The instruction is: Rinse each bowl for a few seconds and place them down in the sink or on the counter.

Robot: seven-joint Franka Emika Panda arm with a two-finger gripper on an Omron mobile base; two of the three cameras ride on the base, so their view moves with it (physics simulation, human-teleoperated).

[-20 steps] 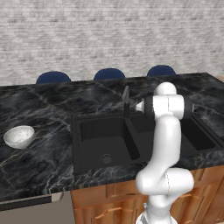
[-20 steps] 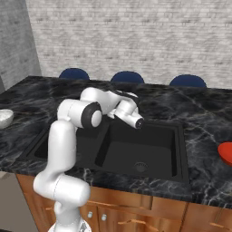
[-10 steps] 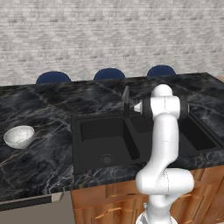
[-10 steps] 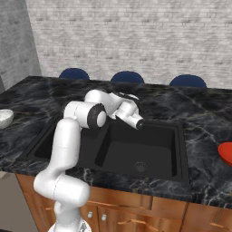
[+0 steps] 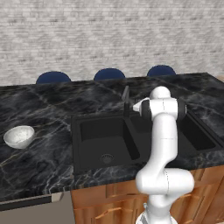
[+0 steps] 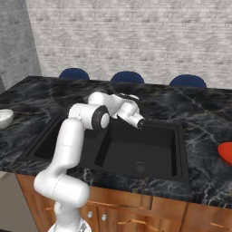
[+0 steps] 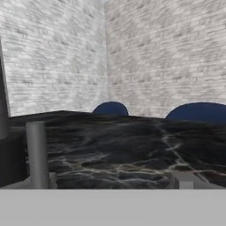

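Left base view: arm over sink [image 5: 109,140], elbow swung slightly since a second ago; pincer [image 6: 139,123] near faucet [image 5: 126,100], fingers apart, empty. Bowl [image 5: 19,136] untouched on surface [image 5: 39,162], far left, well apart. Reach barely begun.

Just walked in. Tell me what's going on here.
A white robot arm is reaching over the black double sink, its gripper open and holding nothing, near the faucet. The small white bowl it is meant to rinse sits untouched on the counter well left of the sink. Something red lies at the counter's far right edge.
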